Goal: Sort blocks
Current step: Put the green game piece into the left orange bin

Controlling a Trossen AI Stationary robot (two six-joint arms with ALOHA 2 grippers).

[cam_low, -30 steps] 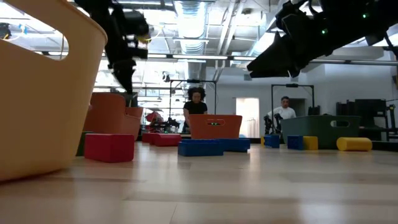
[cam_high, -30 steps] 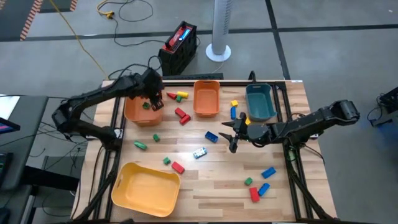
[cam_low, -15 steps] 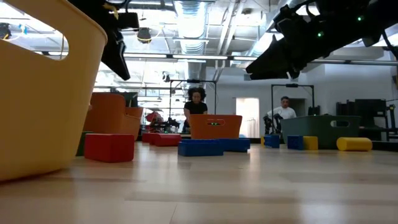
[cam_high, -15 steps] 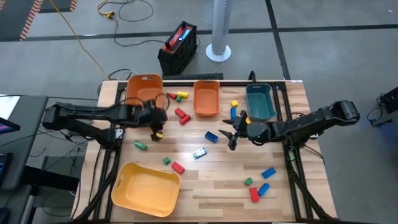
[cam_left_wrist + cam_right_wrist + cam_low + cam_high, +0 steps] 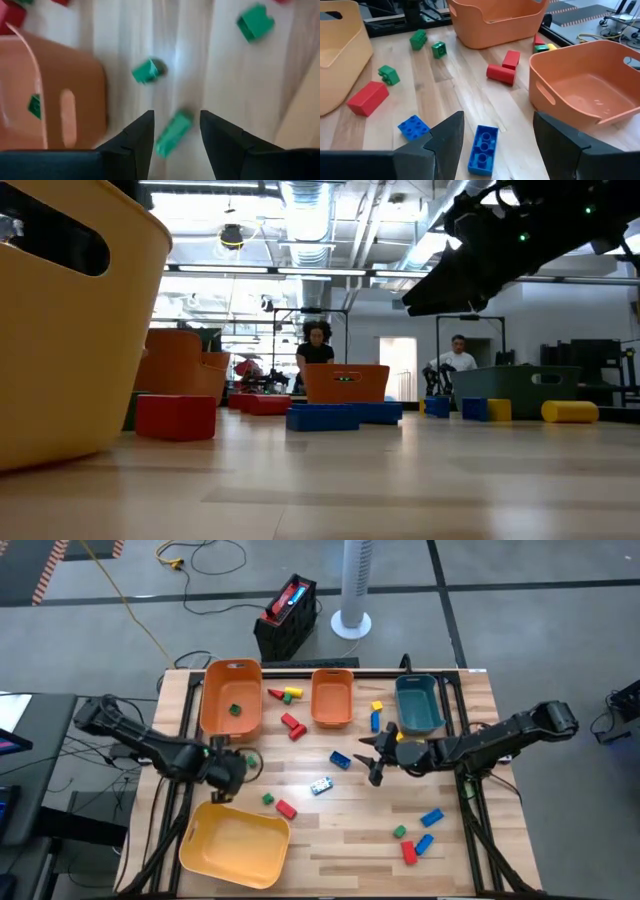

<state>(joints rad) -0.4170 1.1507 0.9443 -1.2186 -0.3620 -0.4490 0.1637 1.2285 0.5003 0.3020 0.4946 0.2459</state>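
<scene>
Judged the sorting as barely started. Found only one green brick (image 5: 234, 710) lying inside the left orange bin (image 5: 212, 690) at upper left of the high view. Saw nothing in the middle orange bin (image 5: 332, 718), the teal bin (image 5: 418, 726) or the yellow bin (image 5: 235, 845) at lower left.

Counted the rest of the blocks loose on the wooden table (image 5: 340, 830), among them a red, yellow and green cluster (image 5: 285, 694) between the two orange bins, a red pair (image 5: 292, 726) below it, a yellow brick (image 5: 377, 706) and a blue one (image 5: 375, 721) beside the teal bin, and a blue, green and red group (image 5: 415, 835) at lower right.

Placed the left gripper (image 5: 176, 117) low over the table just above the yellow bin, fingers apart, hovering over a long green brick (image 5: 172, 134) without clearly pinching it. Placed the right gripper (image 5: 495, 130) at centre right, fingers spread wide and holding nothing, hovering over a blue brick (image 5: 482, 145).

Reckoned nearly every brick left to be picked and binned.
</scene>
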